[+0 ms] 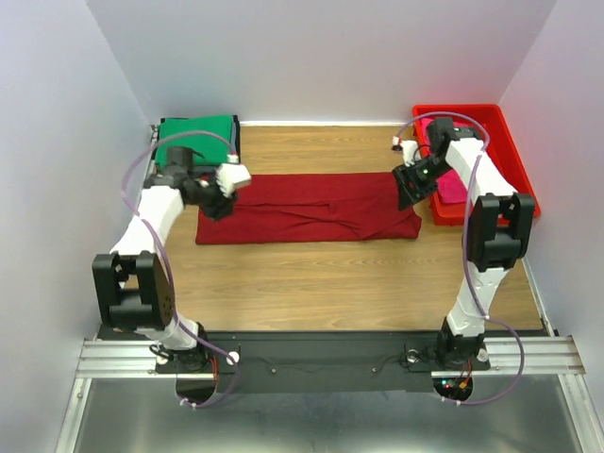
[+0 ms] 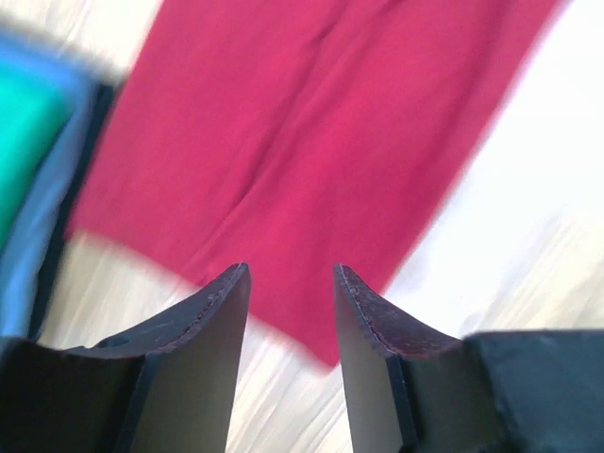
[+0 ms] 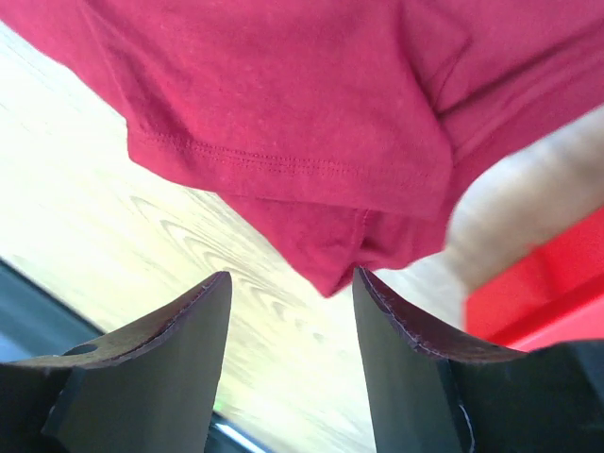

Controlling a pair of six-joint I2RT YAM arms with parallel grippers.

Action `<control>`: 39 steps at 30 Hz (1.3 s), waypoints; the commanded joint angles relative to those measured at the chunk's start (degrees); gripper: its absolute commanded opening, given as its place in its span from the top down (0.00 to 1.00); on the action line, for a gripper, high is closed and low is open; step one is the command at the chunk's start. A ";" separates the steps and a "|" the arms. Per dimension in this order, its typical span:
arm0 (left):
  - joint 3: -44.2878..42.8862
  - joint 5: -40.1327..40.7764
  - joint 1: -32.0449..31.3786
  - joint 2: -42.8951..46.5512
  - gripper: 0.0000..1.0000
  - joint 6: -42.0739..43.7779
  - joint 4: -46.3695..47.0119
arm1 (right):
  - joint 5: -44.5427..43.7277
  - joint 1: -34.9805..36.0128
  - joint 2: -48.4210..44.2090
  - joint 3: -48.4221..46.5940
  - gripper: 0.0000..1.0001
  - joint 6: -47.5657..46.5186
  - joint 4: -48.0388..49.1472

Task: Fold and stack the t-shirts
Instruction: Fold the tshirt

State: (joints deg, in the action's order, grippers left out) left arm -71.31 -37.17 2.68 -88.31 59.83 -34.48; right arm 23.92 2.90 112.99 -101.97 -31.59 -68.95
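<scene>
- The dark red soft cloth t-shirt [image 1: 311,219] lies flat as a long, narrow band in the middle of the frame, on the pale wooden table [image 1: 311,283]. Its long axis runs left to right.
- The left gripper [image 1: 219,206] sits at the band's left short end. The wrist view shows its two dark fingers parted by a moderate gap with nothing between them, and the shirt's near corner lies just beyond the tips.
- The right gripper [image 1: 411,192] sits at the band's right short end, beside the rigid bright red plastic tray [image 1: 505,151]. It too stands half open and empty, with a stitched hem corner of the shirt just ahead of its tips.
- Each arm is nearest its own end, so the shirt stretches away from each gripper toward the other.
- The next fold probably carries one short end over the other along that long axis.
- A folded green cloth t-shirt [image 1: 196,132] rests in the upper left of the frame, close to the left arm.
- A bright pink cloth t-shirt [image 1: 453,186] lies in the tray in the upper right.
</scene>
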 commanded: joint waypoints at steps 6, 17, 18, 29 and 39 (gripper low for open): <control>15.23 -0.20 -27.87 10.27 0.48 -15.53 26.10 | 6.14 -4.30 1.44 -0.94 0.41 15.85 7.50; -2.59 8.07 -50.48 -13.35 0.46 -17.12 41.59 | -1.06 -4.30 6.45 -2.44 0.48 23.15 12.87; -4.78 9.03 -51.88 -14.77 0.46 -16.94 42.12 | -2.38 -4.39 6.45 -2.09 0.48 24.11 13.66; -7.01 15.62 -56.38 -24.45 0.45 -13.70 44.59 | -5.90 -4.30 7.33 0.89 0.52 25.88 15.07; -4.37 17.22 -56.38 -23.92 0.43 -11.58 44.41 | -5.64 -4.30 8.48 3.01 0.52 25.97 15.86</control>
State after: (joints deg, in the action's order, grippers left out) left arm -76.47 -20.62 -53.58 -114.21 47.03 7.97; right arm 19.03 -1.43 121.03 -98.80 -6.15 -54.87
